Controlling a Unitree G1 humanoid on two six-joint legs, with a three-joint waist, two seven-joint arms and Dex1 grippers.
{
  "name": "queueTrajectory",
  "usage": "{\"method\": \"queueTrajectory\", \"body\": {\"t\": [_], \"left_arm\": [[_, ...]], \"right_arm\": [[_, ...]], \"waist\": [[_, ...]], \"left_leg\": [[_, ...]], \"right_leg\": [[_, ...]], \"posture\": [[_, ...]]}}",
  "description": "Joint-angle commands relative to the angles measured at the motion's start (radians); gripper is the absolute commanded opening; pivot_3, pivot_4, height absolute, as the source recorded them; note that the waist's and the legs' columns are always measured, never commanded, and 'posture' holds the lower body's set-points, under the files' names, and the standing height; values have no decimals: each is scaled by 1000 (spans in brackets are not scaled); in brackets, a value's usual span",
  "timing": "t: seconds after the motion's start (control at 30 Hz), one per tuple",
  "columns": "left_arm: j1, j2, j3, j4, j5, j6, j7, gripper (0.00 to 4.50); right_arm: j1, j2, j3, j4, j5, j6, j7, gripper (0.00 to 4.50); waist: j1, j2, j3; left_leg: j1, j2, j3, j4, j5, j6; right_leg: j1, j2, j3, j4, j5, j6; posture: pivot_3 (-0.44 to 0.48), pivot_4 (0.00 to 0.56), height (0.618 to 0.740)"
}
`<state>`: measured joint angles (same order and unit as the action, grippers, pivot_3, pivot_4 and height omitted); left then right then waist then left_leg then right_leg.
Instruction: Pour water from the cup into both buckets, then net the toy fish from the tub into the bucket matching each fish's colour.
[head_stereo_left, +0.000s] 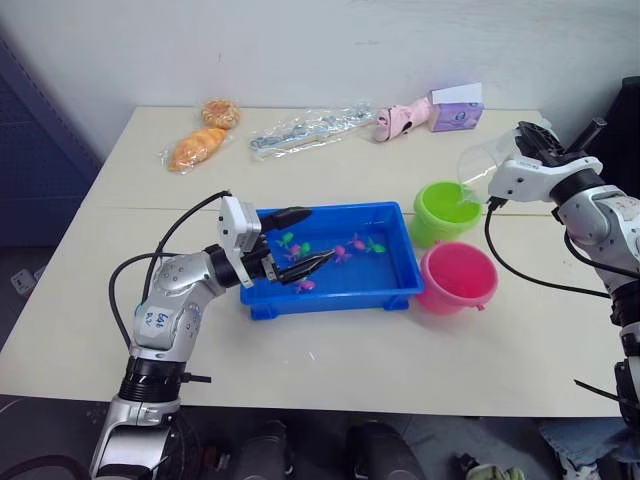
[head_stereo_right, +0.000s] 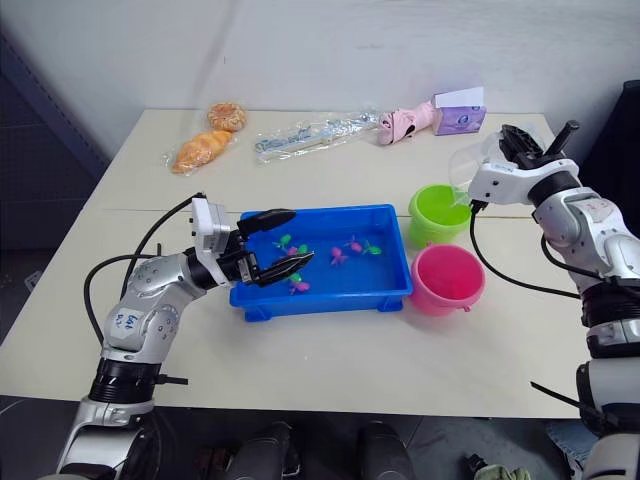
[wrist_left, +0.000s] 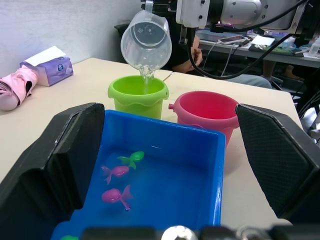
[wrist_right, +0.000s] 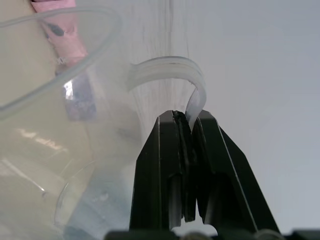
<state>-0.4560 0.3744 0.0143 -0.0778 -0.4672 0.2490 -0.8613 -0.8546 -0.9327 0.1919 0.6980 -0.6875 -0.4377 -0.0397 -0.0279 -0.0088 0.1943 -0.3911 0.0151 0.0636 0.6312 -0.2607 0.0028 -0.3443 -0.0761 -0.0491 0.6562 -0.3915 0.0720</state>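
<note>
Between the spread fingers of the left gripper (head_stereo_left: 290, 243), which is reaching level over the near end of the tub (head_stereo_left: 395, 290), toy fish (wrist_left: 117, 195) are lying in shallow water. Beyond it, the right gripper (wrist_right: 186, 122) is pinching the handle of the tilted cup (wrist_left: 146, 42), apparently streaming water into the green bucket (wrist_left: 138, 95), beside the pink bucket (wrist_left: 207, 112).
</note>
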Motion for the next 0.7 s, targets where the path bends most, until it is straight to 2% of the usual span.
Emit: {"method": "queueTrajectory", "body": {"t": [0.03,0.2,0.33,0.4,0.57,0.7], "left_arm": [[3,4,4,-46,-4,-16,1,4500],[-4,3,2,-41,-3,-18,-3,4500],[-9,2,0,-37,-3,-19,-6,4500],[-11,2,0,-35,-3,-19,-7,4500],[-17,5,6,-31,-10,-10,-7,4500],[-17,15,9,-25,-13,-8,-23,4500]], "right_arm": [[-25,-38,-7,-16,-24,-24,-54,15],[-14,-35,-10,-16,-49,-22,-96,15],[4,-21,-34,-9,-8,-23,-100,15],[19,5,-79,-2,67,3,-82,15],[54,42,-191,-40,337,-5,121,15],[103,51,-266,-114,499,123,285,15]], "waist": [[-1,0,0],[-1,0,0],[0,0,0],[0,0,0],[0,0,0],[1,0,0]], "left_leg": [[0,0,0,0,0,0],[0,0,0,0,0,0],[0,0,0,0,0,0],[0,0,0,0,0,0],[0,0,0,0,0,0],[0,0,-1,0,0,0]], "right_leg": [[0,0,0,0,0,0],[0,0,0,0,0,0],[0,0,0,0,0,0],[0,0,0,0,0,0],[0,0,0,0,0,0],[1,0,-1,0,0,0]], "posture": [[0,150,740],[0,150,740],[0,150,740],[0,150,740],[0,150,740],[0,150,740]]}}
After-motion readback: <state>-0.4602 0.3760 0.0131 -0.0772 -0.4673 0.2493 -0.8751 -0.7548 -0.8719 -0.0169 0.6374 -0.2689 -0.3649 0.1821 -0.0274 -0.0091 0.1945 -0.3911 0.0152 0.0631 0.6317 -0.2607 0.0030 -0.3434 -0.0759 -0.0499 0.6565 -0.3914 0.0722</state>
